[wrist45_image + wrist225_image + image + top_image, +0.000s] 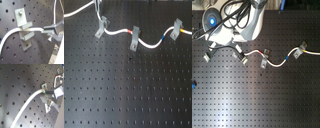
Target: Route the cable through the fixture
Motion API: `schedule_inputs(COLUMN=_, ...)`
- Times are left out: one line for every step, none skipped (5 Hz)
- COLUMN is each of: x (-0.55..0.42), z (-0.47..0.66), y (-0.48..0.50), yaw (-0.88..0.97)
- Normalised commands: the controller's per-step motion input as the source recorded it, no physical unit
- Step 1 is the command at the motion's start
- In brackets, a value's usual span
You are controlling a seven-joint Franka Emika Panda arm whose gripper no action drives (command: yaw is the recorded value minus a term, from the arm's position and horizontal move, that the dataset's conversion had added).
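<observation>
The white cable (114, 33) snakes across the black board with red, blue and yellow bands (173, 34) near the first exterior view's right. The leftmost grey fixture (101, 28) stands slanted. In the first wrist view the cable (12, 33) lies between the two prongs of this fixture (25, 41). My gripper (45, 30) is shut on the cable just past the clip. The second wrist view shows the gripper (45, 92) pinching the cable (27, 102). In the second exterior view the gripper (239, 49) hangs over that fixture (242, 56).
Two more grey clips (134, 38) (177, 27) hold the cable further along. The perforated black board (129, 90) fills the scene. The arm's white body with a blue light (212, 21) sits at the second exterior view's upper left, with a small grey piece (207, 54) below.
</observation>
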Motion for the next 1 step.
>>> schedule_inputs(x=0.021, z=0.73, y=0.015, yaw=-0.03)
